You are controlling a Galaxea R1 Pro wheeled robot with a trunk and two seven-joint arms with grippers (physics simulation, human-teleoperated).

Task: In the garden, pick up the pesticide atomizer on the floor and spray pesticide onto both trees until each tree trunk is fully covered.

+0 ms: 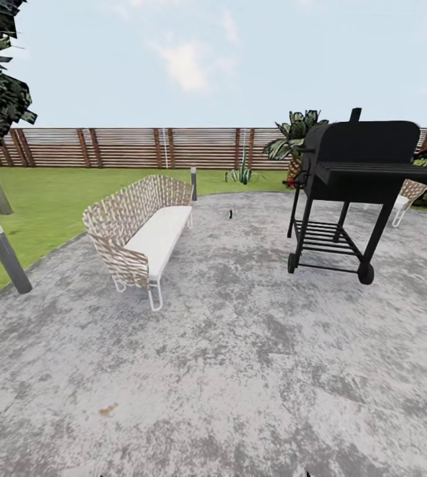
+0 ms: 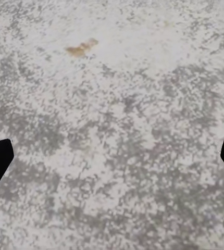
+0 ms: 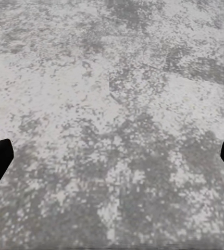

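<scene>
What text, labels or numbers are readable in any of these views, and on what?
None readable.
Barbecue grill: plain black, no brand or markings visible.
Pesticide atomizer: too small and distant to show any label.
Wicker bench, bollard light, wooden fence: no lettering.
Concrete floor in both wrist views: bare, only an orange-brown stain.

No text, label, brand, number or sign can be read in any of the views. The black metal barbecue grill on wheels (image 1: pixel 349 189), the woven wicker bench with a white seat cushion (image 1: pixel 142 233) and the brown horizontal-slat wooden fence (image 1: pixel 134 147) all show plain surfaces. The tiny dark upright pesticide atomizer (image 1: pixel 230 213) is too small to tell whether it bears any marking.
</scene>
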